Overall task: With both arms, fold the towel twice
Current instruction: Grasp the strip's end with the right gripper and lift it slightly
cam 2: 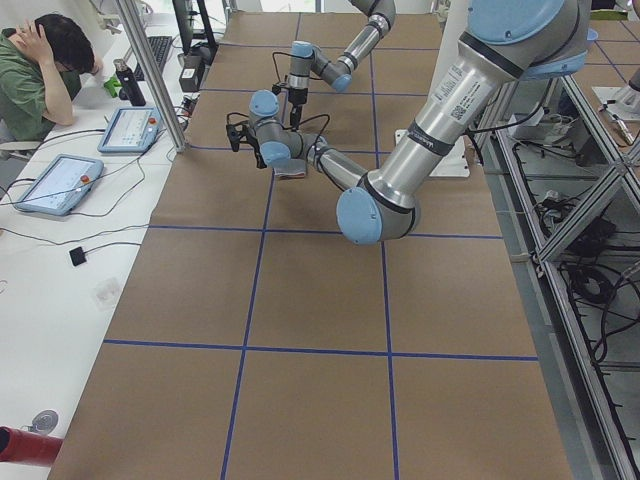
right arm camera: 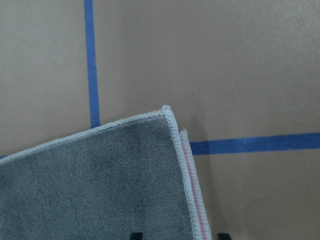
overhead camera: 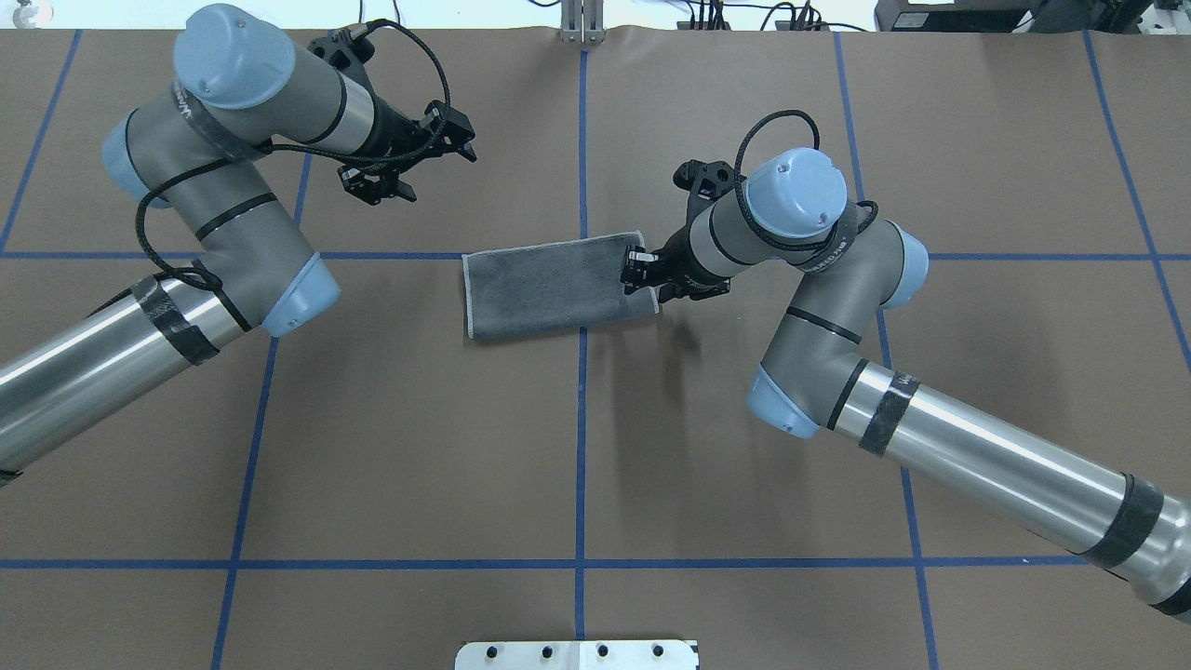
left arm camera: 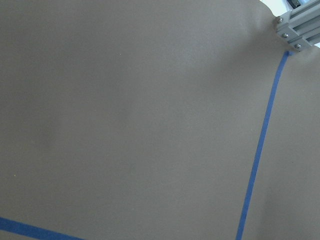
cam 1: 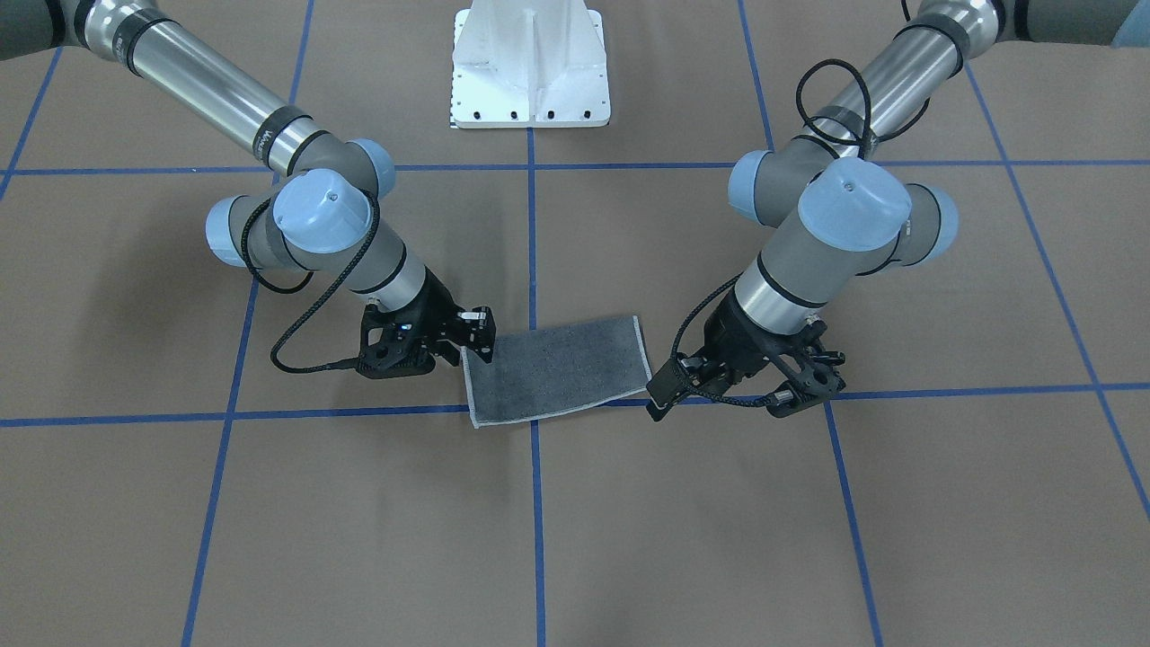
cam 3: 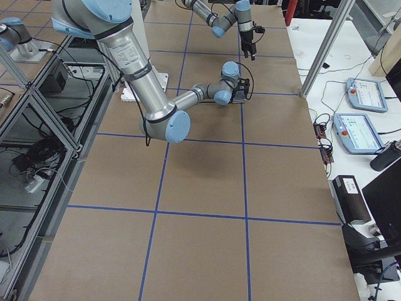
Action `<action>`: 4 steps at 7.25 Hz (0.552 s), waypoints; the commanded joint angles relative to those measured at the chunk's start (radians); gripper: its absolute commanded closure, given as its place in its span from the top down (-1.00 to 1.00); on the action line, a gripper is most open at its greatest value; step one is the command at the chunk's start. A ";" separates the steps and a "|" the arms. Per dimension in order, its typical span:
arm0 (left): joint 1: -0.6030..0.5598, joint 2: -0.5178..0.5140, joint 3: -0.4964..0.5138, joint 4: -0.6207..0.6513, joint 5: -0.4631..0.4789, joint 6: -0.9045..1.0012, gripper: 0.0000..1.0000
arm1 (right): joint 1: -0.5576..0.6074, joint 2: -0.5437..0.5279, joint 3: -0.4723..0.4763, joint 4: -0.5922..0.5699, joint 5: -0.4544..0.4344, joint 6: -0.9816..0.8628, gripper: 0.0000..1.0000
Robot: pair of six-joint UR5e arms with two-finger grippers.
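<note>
The towel (cam 1: 557,370) lies flat near the table's middle, folded into a rectangle with the dark grey face up; it also shows in the overhead view (overhead camera: 549,288). In the right wrist view (right arm camera: 100,185) a pink layer shows under its light stitched edge. My right gripper (cam 1: 476,340) (overhead camera: 640,270) is low at the towel's short edge, and its two fingertips stand apart on either side of that edge, open. My left gripper (cam 1: 719,400) (overhead camera: 423,172) hangs above the table, away from the towel, open and empty.
The white pedestal base (cam 1: 530,72) stands at the robot's side of the table. Blue tape lines (overhead camera: 582,419) cross the brown table. An aluminium post (left arm camera: 299,29) is at the far edge. An operator (cam 2: 40,70) and tablets sit beside the table.
</note>
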 commanded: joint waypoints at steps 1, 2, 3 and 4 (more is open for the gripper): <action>0.000 -0.001 0.000 0.000 0.001 0.000 0.99 | 0.000 -0.002 -0.001 0.000 0.002 -0.001 0.13; 0.000 -0.003 0.000 0.000 0.001 -0.002 0.99 | -0.003 -0.005 -0.001 0.002 0.002 -0.001 0.13; 0.000 -0.001 0.000 0.000 0.001 0.000 0.99 | -0.006 -0.005 -0.001 0.002 0.002 -0.001 0.13; 0.000 -0.001 0.000 -0.002 0.001 0.000 0.99 | -0.008 -0.005 -0.001 0.002 0.001 0.001 0.10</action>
